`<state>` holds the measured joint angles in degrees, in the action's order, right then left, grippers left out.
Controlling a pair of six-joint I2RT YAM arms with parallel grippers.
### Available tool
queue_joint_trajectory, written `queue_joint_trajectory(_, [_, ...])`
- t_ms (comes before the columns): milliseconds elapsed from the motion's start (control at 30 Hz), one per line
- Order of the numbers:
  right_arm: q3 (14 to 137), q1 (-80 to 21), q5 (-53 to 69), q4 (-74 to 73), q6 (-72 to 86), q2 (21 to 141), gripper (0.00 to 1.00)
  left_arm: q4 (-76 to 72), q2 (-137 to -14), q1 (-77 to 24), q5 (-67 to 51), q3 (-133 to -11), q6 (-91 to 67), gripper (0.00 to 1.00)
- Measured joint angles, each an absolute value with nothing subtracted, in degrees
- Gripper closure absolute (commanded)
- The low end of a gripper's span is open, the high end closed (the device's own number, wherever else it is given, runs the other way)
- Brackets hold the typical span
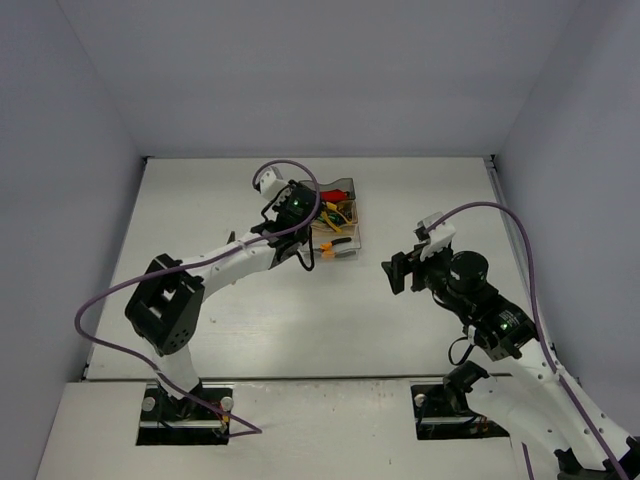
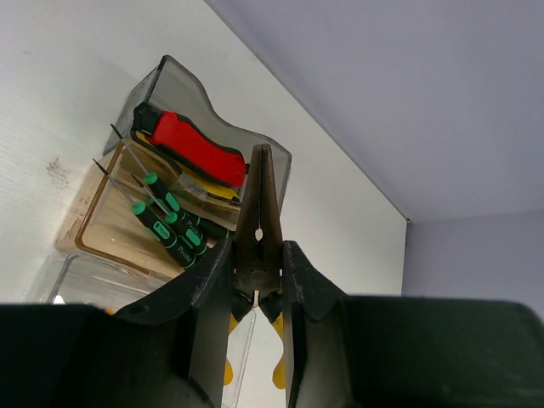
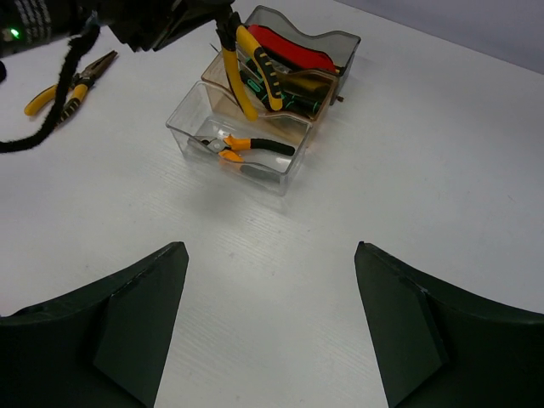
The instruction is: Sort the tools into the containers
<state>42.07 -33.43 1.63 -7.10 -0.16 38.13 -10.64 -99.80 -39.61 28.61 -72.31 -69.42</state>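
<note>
Three joined containers stand in a row: a smoky grey one [image 3: 327, 42], an amber one [image 3: 293, 106] and a clear one [image 3: 191, 110]. A red-handled cutter [image 2: 197, 146] lies in the grey bin. Green-black screwdrivers [image 2: 170, 225] lie in the amber bin. Orange-handled pliers [image 3: 248, 146] rest in the clear bin. My left gripper [image 2: 257, 255] is shut on yellow-handled pliers [image 3: 246, 78] and holds them above the amber bin, close to the clear one. My right gripper [image 3: 268, 255] hangs open and empty over bare table, near side of the bins.
Another pair of yellow-handled pliers [image 3: 72, 85] lies on the table left of the bins, partly behind the left arm's cable. The bins [image 1: 338, 225] stand at mid-table towards the back, with walls on three sides.
</note>
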Motion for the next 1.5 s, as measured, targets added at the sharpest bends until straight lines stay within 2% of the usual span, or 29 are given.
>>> queue_joint_trajectory(267, [41.67,-33.43,1.61,-7.13,0.49,37.28,0.22,-11.99,-106.01,-42.38,36.29,-72.29,-73.81,1.00])
queue_joint_trajectory(733, [41.65,-33.43,1.58,-7.14,0.67,37.28,0.21,-13.04,-107.20,-46.32,44.03,-70.53,-79.16,0.99])
queue_joint_trajectory(1000, [41.33,-33.43,1.54,-7.11,0.92,37.26,0.20,-13.17,-108.83,-48.41,46.80,-70.39,-81.26,0.77])
queue_joint_trajectory(1133, [40.82,-33.43,1.51,-7.15,1.11,37.23,0.19,-13.32,-108.86,-48.67,47.61,-70.36,-81.89,0.69])
queue_joint_trajectory(1300, [40.75,-33.43,1.50,-7.14,1.17,37.23,0.18,-14.30,-108.86,-48.71,48.46,-69.26,-83.26,0.48])
queue_joint_trajectory(1500, [40.75,-33.43,1.50,-7.14,1.32,37.28,0.17,-14.76,-108.79,-48.76,48.54,-68.45,-84.04,0.39])
